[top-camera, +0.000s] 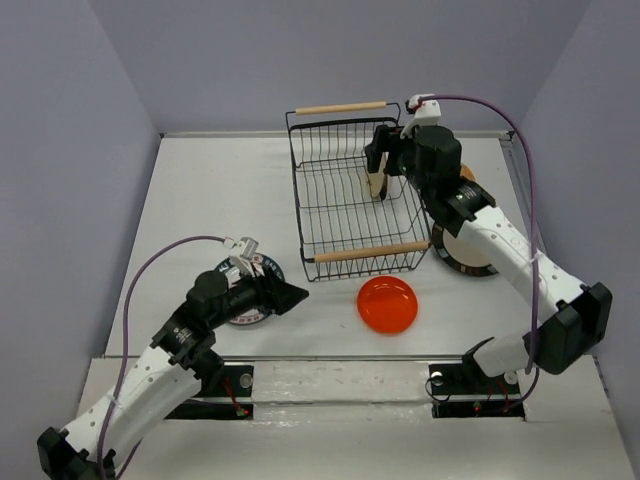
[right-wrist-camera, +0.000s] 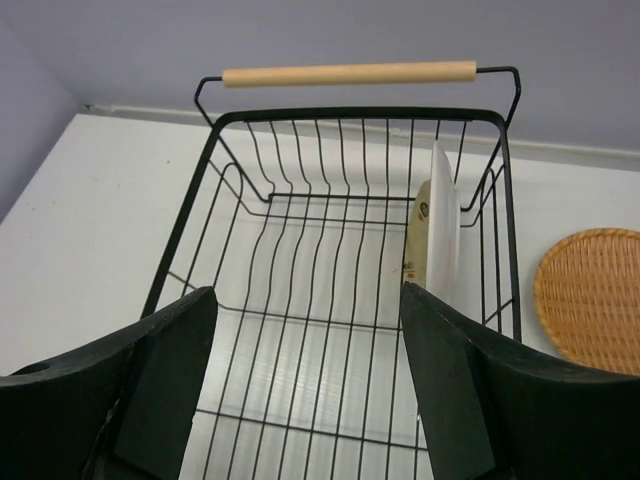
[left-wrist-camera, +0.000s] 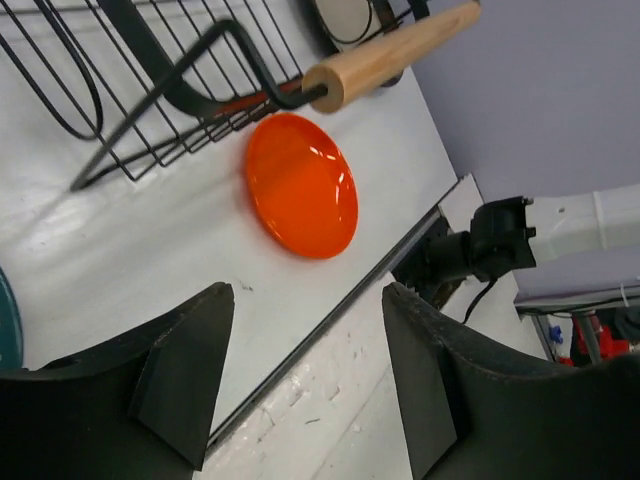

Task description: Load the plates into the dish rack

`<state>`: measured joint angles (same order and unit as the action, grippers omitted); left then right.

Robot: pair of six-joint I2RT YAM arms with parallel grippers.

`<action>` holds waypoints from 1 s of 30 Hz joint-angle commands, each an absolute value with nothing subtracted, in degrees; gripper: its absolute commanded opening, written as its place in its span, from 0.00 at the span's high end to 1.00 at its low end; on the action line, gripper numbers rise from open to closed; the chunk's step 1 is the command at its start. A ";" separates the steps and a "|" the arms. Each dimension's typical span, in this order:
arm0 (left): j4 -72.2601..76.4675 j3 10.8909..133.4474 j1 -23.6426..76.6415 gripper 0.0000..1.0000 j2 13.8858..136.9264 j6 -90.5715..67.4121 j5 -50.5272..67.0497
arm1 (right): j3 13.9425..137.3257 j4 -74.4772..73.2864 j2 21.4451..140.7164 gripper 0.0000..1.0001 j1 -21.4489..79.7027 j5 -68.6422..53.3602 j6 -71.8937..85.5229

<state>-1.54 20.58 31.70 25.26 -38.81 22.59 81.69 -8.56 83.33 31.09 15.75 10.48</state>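
The top view shows the whole counter (top-camera: 200,200). The black wire dish rack (top-camera: 350,190) sits in the middle near the back, with one wooden handle (top-camera: 340,107) at the far end and one at the near end. The orange-red plate (top-camera: 388,304) lies flat on the counter just in front of the rack. A black-rimmed plate (top-camera: 462,252) lies to the right of the rack, partly under the right arm. At the lower left, a plate with a dark patterned rim (top-camera: 250,290) lies partly under the left pincer (top-camera: 285,297). The right pincer (top-camera: 380,165) hangs over the right side of the rack.

The right wrist view looks into the rack, which the top view cannot do well. A white plate (right-wrist-camera: 443,230) stands on its edge at the right side of the rack, by the wire wall. A cream part with green marks shows on its left; I cannot tell if that is a second plate. The other slots hold nothing. A tan woven plate (right-wrist-camera: 590,290) lies on the counter outside the rack, at the right edge of the frame. This pincer is spread wide, with only rack wires seen between its fingers (right-wrist-camera: 170,360).

The left wrist view shows the orange-red plate up close, beside the rack's near handle. This pincer is only part open and holds nothing.
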 commanded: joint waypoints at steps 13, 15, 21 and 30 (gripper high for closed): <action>21.62 19.49 77.50 0.30 55.61 -57.12 -29.94 | 66.01 -5.10 68.12 0.21 30.85 7.83 16.35; 23.71 20.56 78.83 0.30 59.66 -60.01 -34.25 | 64.87 -5.10 67.85 0.21 30.85 7.03 16.70; 30.67 22.58 79.80 0.31 71.70 -65.73 -36.02 | 62.76 -4.57 65.92 0.21 30.85 6.50 17.40; 31.55 29.88 80.51 0.36 85.68 -72.68 -37.71 | 59.42 -3.34 63.72 0.21 30.85 4.66 18.90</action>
<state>28.16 26.59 80.05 82.26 -68.99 -32.49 60.34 -6.61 65.80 31.09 6.15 17.96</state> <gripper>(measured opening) 0.662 0.793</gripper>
